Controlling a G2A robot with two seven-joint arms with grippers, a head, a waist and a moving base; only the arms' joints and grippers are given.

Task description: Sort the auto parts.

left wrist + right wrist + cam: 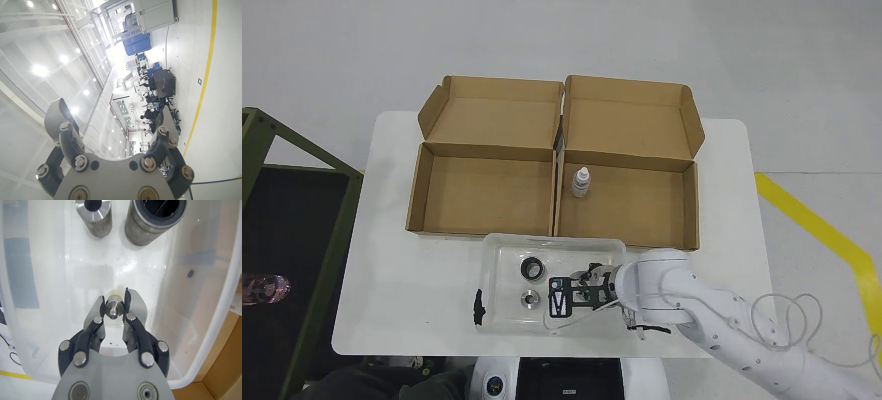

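While the right gripper sits inside the clear plastic bin in the top view, two stubby metal cylinders stand beside it, two open cardboard boxes beyond. Left wrist view: the left gripper has its fingers spread wide apart. Right wrist view: ribbed pads clamp one small steel fitting in the bin, threaded stud toward the wrist, cream tip away, long axis along the fingers.
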